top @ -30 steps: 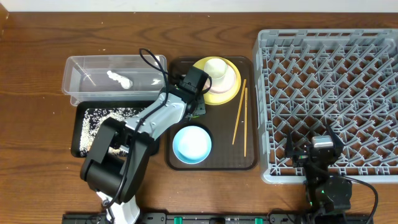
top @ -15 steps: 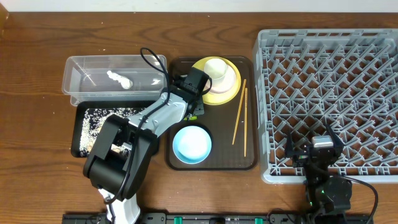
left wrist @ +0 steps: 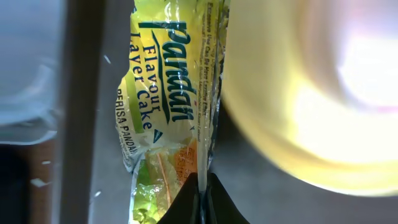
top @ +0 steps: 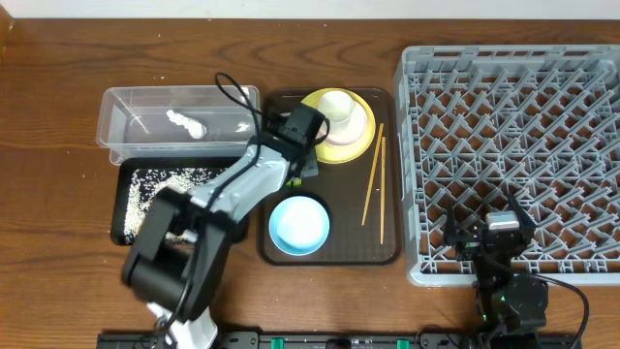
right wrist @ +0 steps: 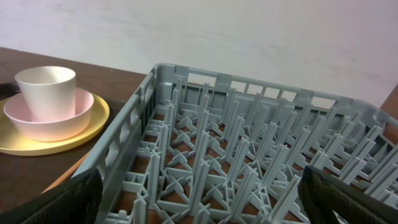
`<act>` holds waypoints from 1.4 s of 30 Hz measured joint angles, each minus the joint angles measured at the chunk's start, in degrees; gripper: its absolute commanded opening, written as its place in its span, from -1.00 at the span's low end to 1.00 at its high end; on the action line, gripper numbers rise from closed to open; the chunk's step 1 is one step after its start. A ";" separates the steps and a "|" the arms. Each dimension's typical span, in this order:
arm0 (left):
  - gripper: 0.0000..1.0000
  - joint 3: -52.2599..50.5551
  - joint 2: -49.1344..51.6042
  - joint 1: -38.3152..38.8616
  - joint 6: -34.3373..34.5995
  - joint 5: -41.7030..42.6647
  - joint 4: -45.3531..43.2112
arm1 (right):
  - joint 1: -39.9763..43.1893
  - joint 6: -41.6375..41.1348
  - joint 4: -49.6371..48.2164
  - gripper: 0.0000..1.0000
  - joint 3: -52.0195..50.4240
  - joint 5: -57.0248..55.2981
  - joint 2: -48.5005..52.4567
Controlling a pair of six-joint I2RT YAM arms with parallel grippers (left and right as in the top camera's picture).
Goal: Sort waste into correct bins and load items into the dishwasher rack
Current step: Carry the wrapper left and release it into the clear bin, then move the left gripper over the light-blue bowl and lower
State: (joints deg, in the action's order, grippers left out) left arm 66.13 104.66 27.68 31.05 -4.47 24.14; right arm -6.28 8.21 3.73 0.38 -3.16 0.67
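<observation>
**One wrapper, pinched at its seam — handling notes**

Left gripper [left wrist: 202, 198]: fingertips pressed together on the long sealed edge of the snack wrapper [left wrist: 165, 118]. The wrapper lies on the dark brown serving tray [top: 344, 233], between the tray's left rim and the yellow plate [top: 360, 145].

We judge the wrapper to be very light, thin, crinkly film. It is glossy, so probably slippery, and limp enough to droop or flap once raised. The flat seam looks like the sensible hold, being the stiffest strip. We cannot tell how deep the bite is, since the tips cover only a short stretch.

Surface and room:
- Wooden table [top: 58, 242]: smooth and level.
- Dishwasher rack [top: 513, 126]: fills the right side, well apart from this work.
- Clear tub [top: 111, 126]: just left of the serving tray, with a white paper wad [top: 186, 123] inside.
- Black tray [top: 118, 204]: in front of the tub, carrying the rice grains [top: 155, 184].
- Clearance: the plate edge is close beside the wrapper, so we would lift straight up.

Right gripper [right wrist: 199, 196] — fingers spread wide and empty, at the rack's near edge.
</observation>
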 measured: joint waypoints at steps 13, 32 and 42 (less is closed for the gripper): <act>-0.88 0.00 -20.41 -2.32 0.00 -5.14 0.79 | 0.00 0.00 0.02 0.99 0.00 0.00 0.00; -0.66 0.00 -9.53 -19.78 1.77 -9.27 -8.79 | 0.00 0.00 0.02 0.99 0.00 0.00 0.02; 0.09 0.00 -6.80 -21.27 2.12 -6.38 -10.60 | 0.00 0.00 0.02 0.99 0.00 0.00 0.02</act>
State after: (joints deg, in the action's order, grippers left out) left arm 66.13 97.86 6.42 33.17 -10.85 13.54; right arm -6.28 8.21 3.75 0.38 -3.16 0.69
